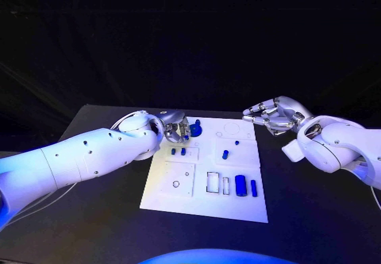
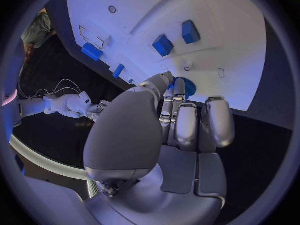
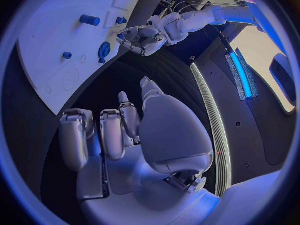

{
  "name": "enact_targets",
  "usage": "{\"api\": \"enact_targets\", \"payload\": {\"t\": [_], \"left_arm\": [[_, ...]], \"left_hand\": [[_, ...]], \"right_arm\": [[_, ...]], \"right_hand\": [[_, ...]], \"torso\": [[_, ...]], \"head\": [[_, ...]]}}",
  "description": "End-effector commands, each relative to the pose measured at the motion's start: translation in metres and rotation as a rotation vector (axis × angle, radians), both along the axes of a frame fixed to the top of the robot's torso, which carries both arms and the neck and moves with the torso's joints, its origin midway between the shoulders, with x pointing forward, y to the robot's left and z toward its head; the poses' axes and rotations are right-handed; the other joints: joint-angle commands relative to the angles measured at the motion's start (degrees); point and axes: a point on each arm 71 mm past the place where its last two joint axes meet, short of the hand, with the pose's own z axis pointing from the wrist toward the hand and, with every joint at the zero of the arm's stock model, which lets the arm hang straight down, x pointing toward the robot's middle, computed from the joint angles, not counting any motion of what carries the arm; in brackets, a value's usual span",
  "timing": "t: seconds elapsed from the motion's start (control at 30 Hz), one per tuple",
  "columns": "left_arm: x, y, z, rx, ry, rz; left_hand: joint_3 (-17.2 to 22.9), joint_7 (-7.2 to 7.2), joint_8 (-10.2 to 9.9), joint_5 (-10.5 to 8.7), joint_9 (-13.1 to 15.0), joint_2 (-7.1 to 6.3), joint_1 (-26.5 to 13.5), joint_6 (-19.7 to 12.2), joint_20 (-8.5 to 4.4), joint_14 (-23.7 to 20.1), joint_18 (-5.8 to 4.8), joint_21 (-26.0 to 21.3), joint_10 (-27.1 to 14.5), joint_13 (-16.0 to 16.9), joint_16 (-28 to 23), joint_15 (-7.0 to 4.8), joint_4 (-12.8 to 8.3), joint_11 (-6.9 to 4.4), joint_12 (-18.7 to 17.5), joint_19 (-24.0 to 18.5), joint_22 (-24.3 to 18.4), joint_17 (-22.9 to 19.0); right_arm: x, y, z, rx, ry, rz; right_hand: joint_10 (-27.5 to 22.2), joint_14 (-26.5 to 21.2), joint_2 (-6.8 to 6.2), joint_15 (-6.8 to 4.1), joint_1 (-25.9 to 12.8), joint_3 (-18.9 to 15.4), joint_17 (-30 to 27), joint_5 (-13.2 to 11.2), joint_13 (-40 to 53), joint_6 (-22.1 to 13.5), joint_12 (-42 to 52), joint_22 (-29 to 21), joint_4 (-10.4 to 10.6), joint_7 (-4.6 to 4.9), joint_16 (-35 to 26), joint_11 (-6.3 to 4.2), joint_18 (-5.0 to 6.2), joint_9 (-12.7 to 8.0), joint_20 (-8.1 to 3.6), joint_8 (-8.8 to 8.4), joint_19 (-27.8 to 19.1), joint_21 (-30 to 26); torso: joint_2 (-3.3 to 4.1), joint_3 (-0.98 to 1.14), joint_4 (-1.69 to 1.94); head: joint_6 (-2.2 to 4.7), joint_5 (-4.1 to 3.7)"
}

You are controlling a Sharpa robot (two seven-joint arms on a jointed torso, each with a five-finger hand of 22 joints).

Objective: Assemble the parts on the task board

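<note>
Two blue cylinders nearest on the task board; left hand fingers pinching one small blue peg; right hand fingers curled, empty.

parts on task board, table beneath

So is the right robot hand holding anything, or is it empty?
Empty. The right robot hand hovers beside the task board over the black table, and its wrist view shows the fingers with nothing between them.

Bare worktop open at lower right and lower left of the frame. Left hand crowding task board upper-left corner beside blue gear. Right hand off board, upper right.
</note>
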Motion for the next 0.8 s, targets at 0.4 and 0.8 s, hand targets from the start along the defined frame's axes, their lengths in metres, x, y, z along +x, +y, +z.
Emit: {"api": "enact_targets", "payload": {"t": [0.4, 0.8], "left_arm": [[0.002, 0.016, -0.004, -0.007, 0.070, 0.038], [0.005, 0.016, -0.008, -0.003, 0.079, 0.044]], "left_hand": [[-0.5, -0.18, -0.5, -0.31, -0.2, -0.13, -0.6, 0.4, 0.14, 0.0, -0.58, -0.2, 0.7, -0.1, -0.1, 0.05, 0.1, 0.02, -0.6, -0.2, 0.0, -0.5], [-0.5, -0.19, -0.5, -0.30, -0.2, -0.11, -0.7, 0.4, 0.14, 0.0, -0.58, -0.2, 0.7, -0.1, -0.1, 0.04, 0.1, 0.01, -0.7, -0.2, -0.1, -0.6]], "right_arm": [[-0.001, 0.000, 0.000, -0.003, -0.004, 0.012], [-0.001, 0.000, 0.000, -0.003, -0.005, 0.013]], "right_hand": [[0.4, 3.7, 0.92, -0.41, 0.4, 0.2, 5.7, 0.4, 1.6, 0.4, 0.3, 10.6, -0.5, -0.06, -0.2, -0.14, 0.80, -0.1, -0.29, -0.29, 2.8, 0.0], [0.4, 3.7, 0.92, -0.41, 0.4, 0.2, 5.7, 0.4, 1.6, 0.4, 0.3, 10.6, -0.5, -0.06, -0.2, -0.14, 0.80, -0.1, -0.29, -0.29, 2.8, 0.0]], "torso": [[0.06, -0.03, -0.04], [0.05, -0.03, -0.02]], "head": [[-0.47, -0.02], [-0.45, -0.17]]}}
